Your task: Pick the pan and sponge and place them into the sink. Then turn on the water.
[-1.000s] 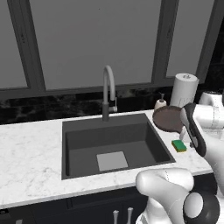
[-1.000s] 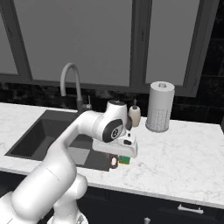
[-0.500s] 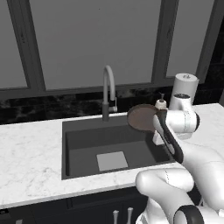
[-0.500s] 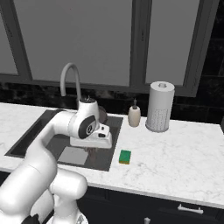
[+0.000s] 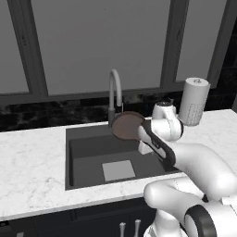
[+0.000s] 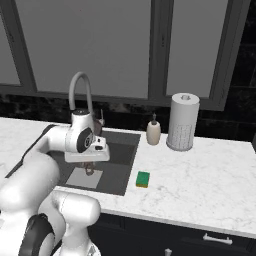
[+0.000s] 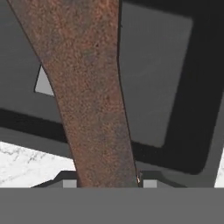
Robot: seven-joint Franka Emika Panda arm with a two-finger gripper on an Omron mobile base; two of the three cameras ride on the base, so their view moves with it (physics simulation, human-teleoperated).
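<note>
The gripper pinches the pan's long brown handle, which runs from bottom centre to the top of the hand view. In the left base view the pan hangs in the air at frame centre, above the sink and just before the faucet. Its round face is tipped up toward the camera, probably because it is held by the handle alone. The sponge lies on the counter, right of centre in the right base view.

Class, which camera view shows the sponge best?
The right base view: the sponge lies flat on the counter, just right of the sink. I cannot find it in the left base view or the hand view.
</note>
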